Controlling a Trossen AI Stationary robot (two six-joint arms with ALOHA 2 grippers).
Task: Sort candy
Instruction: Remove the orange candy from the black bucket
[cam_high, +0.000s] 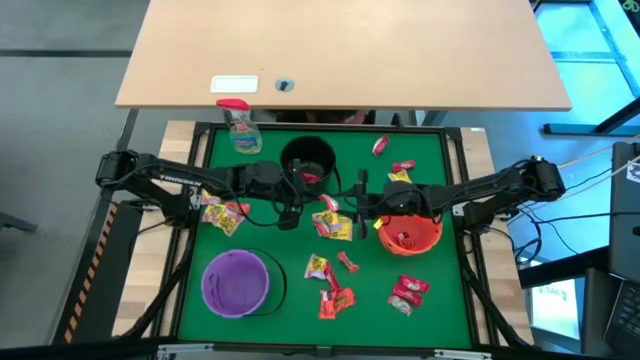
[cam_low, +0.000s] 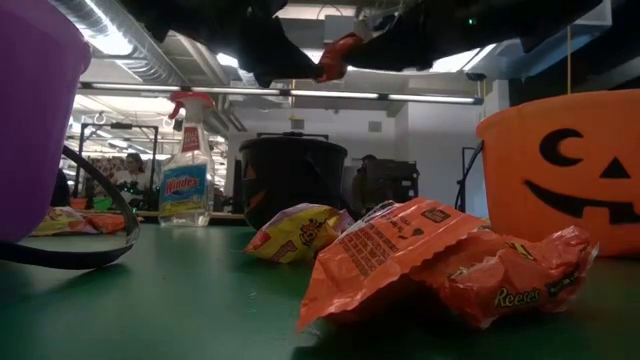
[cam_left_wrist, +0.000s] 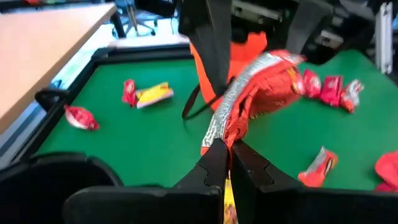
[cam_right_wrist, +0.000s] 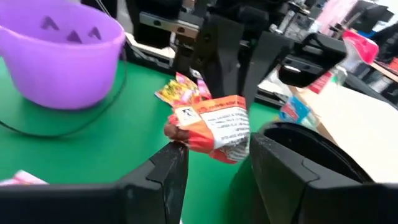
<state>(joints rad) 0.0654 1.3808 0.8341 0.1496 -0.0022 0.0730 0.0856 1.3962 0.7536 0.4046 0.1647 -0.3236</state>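
An orange-red candy packet (cam_left_wrist: 264, 87) hangs in the air over the middle of the green mat (cam_high: 270, 240). My left gripper (cam_left_wrist: 225, 146) is shut on it, reaching in from the table's left. My right gripper (cam_right_wrist: 217, 148) comes from the table's right and is open. Its two fingers stand on either side of the same packet (cam_right_wrist: 214, 127). More candy lies flat on the mat: a red and yellow heap (cam_high: 332, 225), orange-red packets (cam_high: 335, 300) near the front, and red ones (cam_high: 408, 292) at the front right. My left gripper pinches the packet's silver crimped edge (cam_left_wrist: 217, 127) between its two fingers. They come from the table's left, slanting a little downward. The packet sticks out beyond the fingers, lifted clear of the mat. Whether my right gripper touches the packet, I cannot tell.
A black bucket (cam_high: 308, 160) stands behind the grippers, an orange pumpkin bucket (cam_high: 410, 232) at the right, and a purple bucket (cam_high: 237, 283) at the front left. A clear spray bottle (cam_high: 240, 125) stands at the far left corner. A wooden table (cam_high: 340, 50) lies beyond.
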